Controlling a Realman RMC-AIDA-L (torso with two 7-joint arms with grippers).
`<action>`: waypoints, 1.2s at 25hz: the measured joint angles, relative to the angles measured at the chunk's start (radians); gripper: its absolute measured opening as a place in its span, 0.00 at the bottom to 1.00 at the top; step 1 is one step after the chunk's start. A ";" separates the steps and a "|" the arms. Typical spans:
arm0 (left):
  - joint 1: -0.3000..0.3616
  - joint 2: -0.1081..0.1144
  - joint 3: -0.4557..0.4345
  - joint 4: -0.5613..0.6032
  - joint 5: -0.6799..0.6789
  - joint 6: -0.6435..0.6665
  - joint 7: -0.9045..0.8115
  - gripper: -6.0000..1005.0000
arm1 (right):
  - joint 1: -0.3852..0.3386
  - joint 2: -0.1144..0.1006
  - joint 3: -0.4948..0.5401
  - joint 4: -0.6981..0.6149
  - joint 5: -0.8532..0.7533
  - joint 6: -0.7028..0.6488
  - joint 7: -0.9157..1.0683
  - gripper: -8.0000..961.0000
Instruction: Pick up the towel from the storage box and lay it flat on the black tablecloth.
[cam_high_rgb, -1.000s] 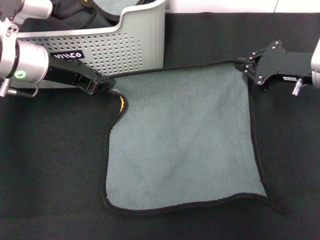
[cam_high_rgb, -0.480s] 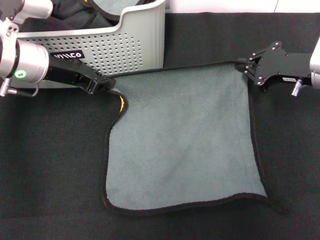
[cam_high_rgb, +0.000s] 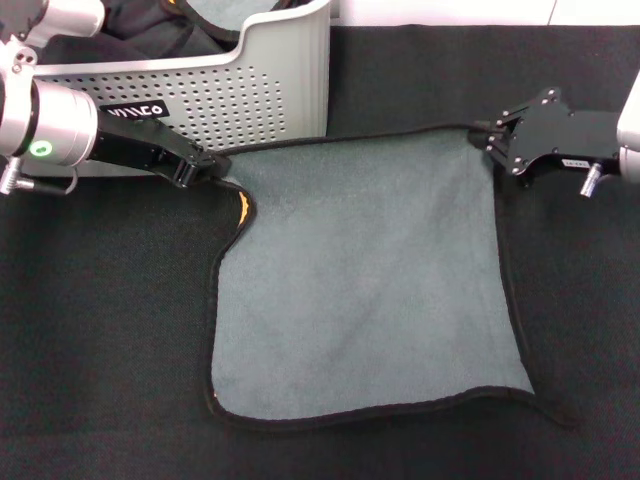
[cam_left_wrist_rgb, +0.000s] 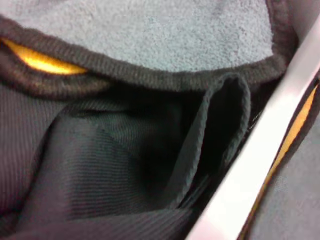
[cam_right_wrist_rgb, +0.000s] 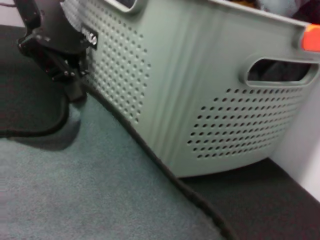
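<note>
Towel (cam_high_rgb: 365, 280) lies spread grey-green side up on the black tablecloth (cam_high_rgb: 100, 350), beside the storage box (cam_high_rgb: 250, 95). Left pincer (cam_high_rgb: 205, 165) starting to open at the far-left corner. Right pincer (cam_high_rgb: 490, 140) at the far-right corner, grip unclear. Far edge has sagged since a second ago: lowering done, release begun.

The towel (cam_high_rgb: 365, 275) lies spread out on the black tablecloth (cam_high_rgb: 100, 330), grey-green side up, with a black edge all around. It is mostly flat — one far corner curls over by the storage box (cam_high_rgb: 255, 90) and shows a bit of orange-yellow. The near edge is wavy. The storage box is light grey with little holes and a black label, and it stands at the far left of the tablecloth, just beside the towel's far edge
</note>
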 joint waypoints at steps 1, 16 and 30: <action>0.000 -0.001 0.000 0.000 0.000 0.000 -0.012 0.06 | 0.000 0.001 -0.010 0.000 0.000 0.004 0.002 0.13; 0.017 -0.004 -0.006 0.013 -0.003 0.014 -0.032 0.39 | -0.052 0.008 -0.035 -0.069 0.032 0.065 0.032 0.41; 0.223 -0.019 -0.013 0.166 -0.507 0.637 0.499 0.51 | -0.302 -0.013 -0.030 -0.337 0.122 -0.520 0.146 0.82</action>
